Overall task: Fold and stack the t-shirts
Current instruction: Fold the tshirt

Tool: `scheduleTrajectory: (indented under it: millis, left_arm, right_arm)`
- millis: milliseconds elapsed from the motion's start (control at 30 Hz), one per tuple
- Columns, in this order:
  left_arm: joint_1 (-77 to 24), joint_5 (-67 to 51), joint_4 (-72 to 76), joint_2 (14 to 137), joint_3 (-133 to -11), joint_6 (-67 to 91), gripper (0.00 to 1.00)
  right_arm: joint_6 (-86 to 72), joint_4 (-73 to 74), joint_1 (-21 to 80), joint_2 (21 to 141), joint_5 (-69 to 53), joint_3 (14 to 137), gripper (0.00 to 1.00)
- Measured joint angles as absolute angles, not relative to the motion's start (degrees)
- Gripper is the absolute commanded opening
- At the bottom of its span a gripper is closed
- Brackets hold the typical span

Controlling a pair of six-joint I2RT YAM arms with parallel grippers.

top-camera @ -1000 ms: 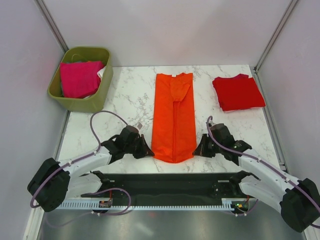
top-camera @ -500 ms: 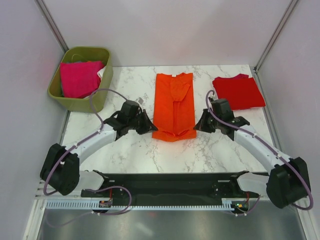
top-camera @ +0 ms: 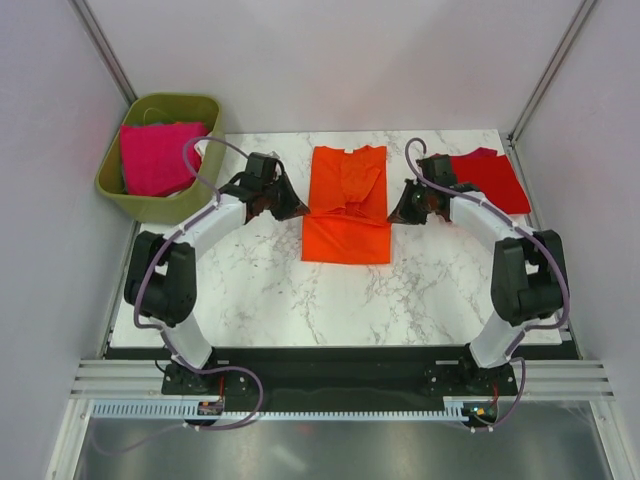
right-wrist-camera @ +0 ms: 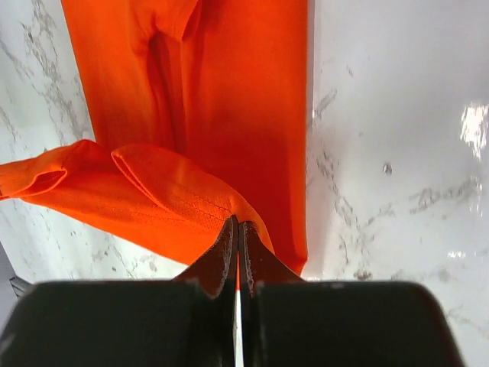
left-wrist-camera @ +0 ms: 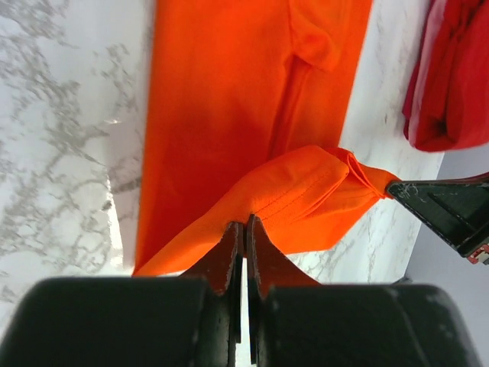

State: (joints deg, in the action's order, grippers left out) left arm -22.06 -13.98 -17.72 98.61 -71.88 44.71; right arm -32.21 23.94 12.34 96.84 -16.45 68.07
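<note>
From above, the orange t-shirt (top-camera: 346,215) lies in the middle of the far half of the marble table (top-camera: 300,300). It is a narrow strip, and its near part is turned over onto itself, so the cloth is double there. The left gripper (top-camera: 298,211) is at the left edge of this shirt and the right gripper (top-camera: 394,214) is at the right edge, both low over the table. The red t-shirt (top-camera: 495,182) lies folded at the far right corner, partly behind the right arm. The pink t-shirt (top-camera: 155,155) is inside the olive bin (top-camera: 203,190), which stands on the far left corner of the table.

In the left wrist view, the left gripper (left-wrist-camera: 244,229) has its two fingers pressed together on the hem of the orange t-shirt (left-wrist-camera: 229,99). The hem is raised and stretches across to the dark tip of the right gripper (left-wrist-camera: 439,208) at the right side. Under the raised hem, the rest of the shirt lies flat on the table (left-wrist-camera: 61,115). A part of the red t-shirt (left-wrist-camera: 458,84) shows in the upper right corner.

In the right wrist view, the right gripper (right-wrist-camera: 238,229) also pinches the hem of the orange t-shirt (right-wrist-camera: 229,92) between closed fingers. The raised cloth runs away to the left, with a small fold in it, above the flat part of the shirt. The table (right-wrist-camera: 397,115) is bare to the right.
</note>
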Motion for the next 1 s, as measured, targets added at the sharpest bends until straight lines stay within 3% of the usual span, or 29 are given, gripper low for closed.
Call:
scheduleTrajectory:
  millis: [333, 833, 867, 933, 967, 1000]
  left_arm:
    - [-19.35, -16.99, -18.61, 108.20, -80.03, 44.60, 0.02]
    - [-17.69, -20.27, -19.22, 117.56, -87.81, 44.42, 0.02]
    - [-17.45, -20.51, -19.16, 118.24, -88.53, 44.42, 0.05]
    - [-16.93, -21.30, -19.29, 119.63, -90.04, 44.34, 0.22]
    - [-16.67, -21.65, -19.25, 120.49, -90.96, 44.12, 0.51]
    - [-16.43, -22.17, -19.16, 121.49, -92.03, 43.70, 0.57]
  right_arm:
    - [-32.14, 23.38, 10.33, 109.21, -18.59, 77.82, 0.00]
    - [-32.32, 23.57, 8.60, 115.96, -19.92, 86.00, 0.02]
    - [-32.34, 23.53, 8.49, 116.81, -19.99, 86.74, 0.09]
    - [-32.91, 23.59, 8.21, 118.61, -20.25, 88.40, 0.37]
    - [-33.26, 23.57, 8.05, 119.57, -20.32, 89.27, 0.60]
    - [-33.56, 23.51, 7.94, 120.40, -20.29, 90.00, 0.66]
